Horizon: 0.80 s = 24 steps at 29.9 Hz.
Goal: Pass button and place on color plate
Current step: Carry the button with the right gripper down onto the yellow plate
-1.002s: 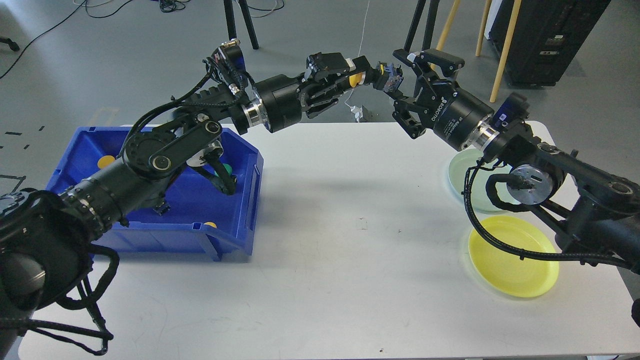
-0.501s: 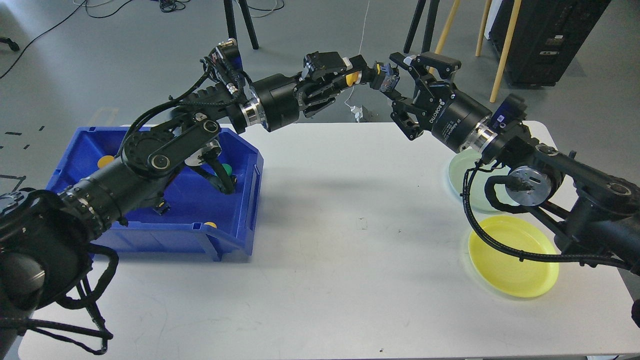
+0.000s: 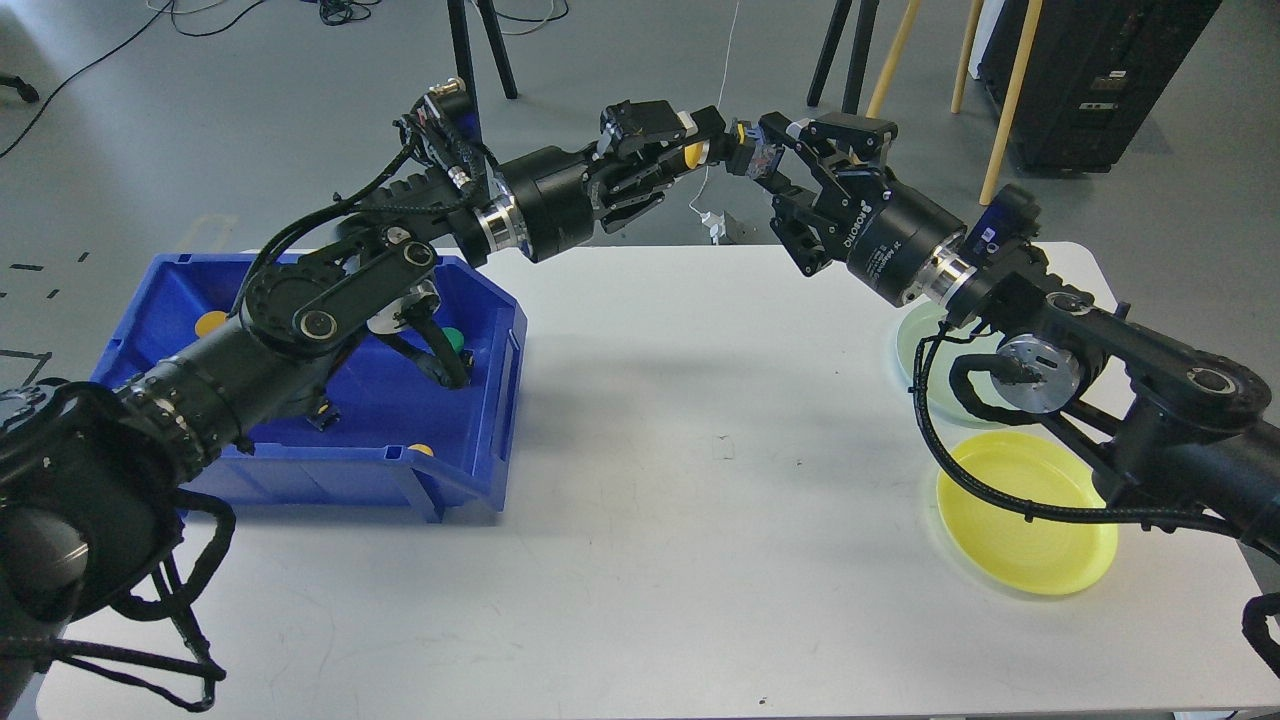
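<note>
bin (image 3: 490,400) left, plates (image 3: 1030,530) right, on table (image 3: 700,500)

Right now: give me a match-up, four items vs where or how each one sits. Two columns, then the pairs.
Items:
1. yellow button
2. blue bin
3. yellow plate
4. right gripper

Places or states:
A. on the table, left side
B. held between the two grippers, raised above the table's far edge
C. jaws closed on the button, close to the left gripper
D. on the table, near right, nothing on its visible part

Pairs: 1-B, 2-A, 3-D, 4-C
</note>
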Each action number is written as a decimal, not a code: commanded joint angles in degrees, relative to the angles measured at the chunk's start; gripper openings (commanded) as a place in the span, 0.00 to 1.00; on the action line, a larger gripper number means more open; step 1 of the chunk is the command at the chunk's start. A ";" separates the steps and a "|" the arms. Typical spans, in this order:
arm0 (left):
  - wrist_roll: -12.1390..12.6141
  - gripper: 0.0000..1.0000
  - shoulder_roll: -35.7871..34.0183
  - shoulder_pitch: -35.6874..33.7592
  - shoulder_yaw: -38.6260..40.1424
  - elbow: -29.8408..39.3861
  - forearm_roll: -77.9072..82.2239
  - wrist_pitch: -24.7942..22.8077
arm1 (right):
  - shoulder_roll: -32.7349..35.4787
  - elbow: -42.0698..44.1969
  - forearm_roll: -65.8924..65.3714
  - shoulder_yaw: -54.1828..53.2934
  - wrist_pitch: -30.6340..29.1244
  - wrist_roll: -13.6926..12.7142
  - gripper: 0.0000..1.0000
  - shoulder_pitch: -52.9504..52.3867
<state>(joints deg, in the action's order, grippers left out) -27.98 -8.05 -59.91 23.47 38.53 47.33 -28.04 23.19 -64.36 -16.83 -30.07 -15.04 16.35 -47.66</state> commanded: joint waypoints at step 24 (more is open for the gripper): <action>-0.02 0.99 -30.69 -3.54 -5.10 13.21 21.08 0.04 | 12.58 -20.54 19.98 -19.24 21.37 -3.52 0.01 51.60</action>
<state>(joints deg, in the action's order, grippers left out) -28.02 -33.05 -62.00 18.73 45.95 56.72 -27.99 35.68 -84.50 -0.29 -48.76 5.25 12.75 0.31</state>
